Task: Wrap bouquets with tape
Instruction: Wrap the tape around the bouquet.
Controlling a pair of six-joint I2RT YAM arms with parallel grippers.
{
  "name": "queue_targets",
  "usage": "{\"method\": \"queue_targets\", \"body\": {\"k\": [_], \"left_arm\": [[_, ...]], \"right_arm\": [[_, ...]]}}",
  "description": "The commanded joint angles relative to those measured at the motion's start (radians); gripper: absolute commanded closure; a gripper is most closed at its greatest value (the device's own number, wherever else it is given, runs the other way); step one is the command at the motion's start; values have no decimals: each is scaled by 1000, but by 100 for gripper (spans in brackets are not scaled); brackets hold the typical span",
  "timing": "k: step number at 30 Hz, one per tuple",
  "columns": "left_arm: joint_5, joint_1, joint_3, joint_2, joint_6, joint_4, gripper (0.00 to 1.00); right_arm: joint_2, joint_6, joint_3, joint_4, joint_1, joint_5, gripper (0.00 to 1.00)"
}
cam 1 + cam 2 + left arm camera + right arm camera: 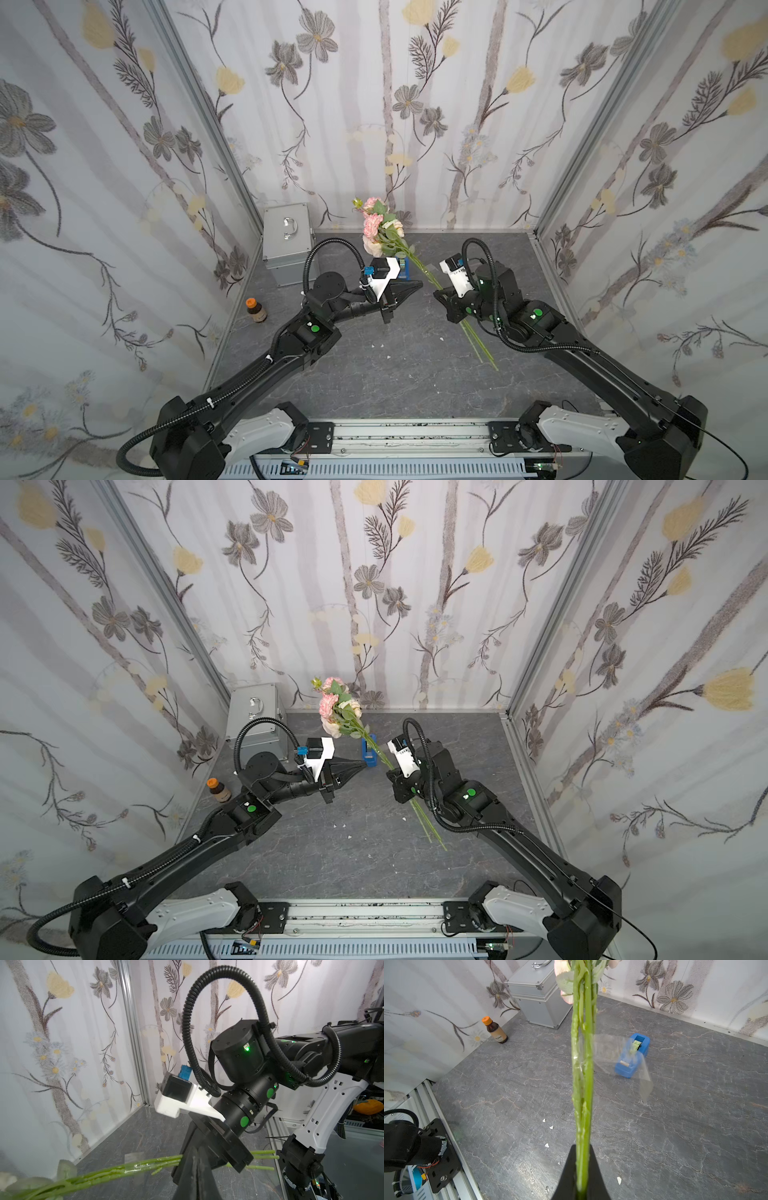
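— Start at the left. What stands there?

— A brown bottle (255,311) with an orange cap, well to the left of the blue tape dispenser (368,756) and close to the side wall. A silver case (286,249) sits in the back corner, also left of the dispenser but nearer to it.

— And the left claw (417,285)?

— It is pinched closed, with nothing that I can see between its jaws. It is held off the grey surface (374,374) with its tips pointing right, on the near side of the dispenser and just beside the stems.

— Where is the bouquet (380,226)?

— It is held up at a slant. The pink blossoms hang behind the dispenser, near the back wall. The green stems cross the dispenser in both top views, then run to its right and toward the robot.

— What about the right claw (438,295)?

— It is clamped on the stems, just right of the dispenser. The cut ends stick out past it.

— And the tape?

— The roll (636,1044) sits in the dispenser. A strip of clear tape (643,1080) clings to the stems between the blossoms and the right claw, and its loose end trails free.
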Motion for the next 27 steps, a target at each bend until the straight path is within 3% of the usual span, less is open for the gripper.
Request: {"method": "queue_targets", "body": {"k": [1, 13, 16, 18, 22, 27], "left_arm": [[-28, 1, 42, 45, 28, 5, 100], [-150, 1, 163, 210, 40, -12, 100], [-174, 1, 164, 191, 19, -14, 100], [-185, 1, 156, 144, 2, -26, 87], [-150, -1, 63, -13, 11, -80, 50], [-68, 0, -161, -234, 144, -133, 33]], "right_arm": [[-13, -34, -22, 102, 28, 6, 100], [-83, -55, -96, 166, 132, -35, 100], [-98, -18, -103, 172, 132, 48, 100], [-103, 20, -94, 164, 115, 96, 100], [-118, 73, -68, 169, 74, 71, 100], [-128, 21, 9, 128, 42, -39, 100]]}}
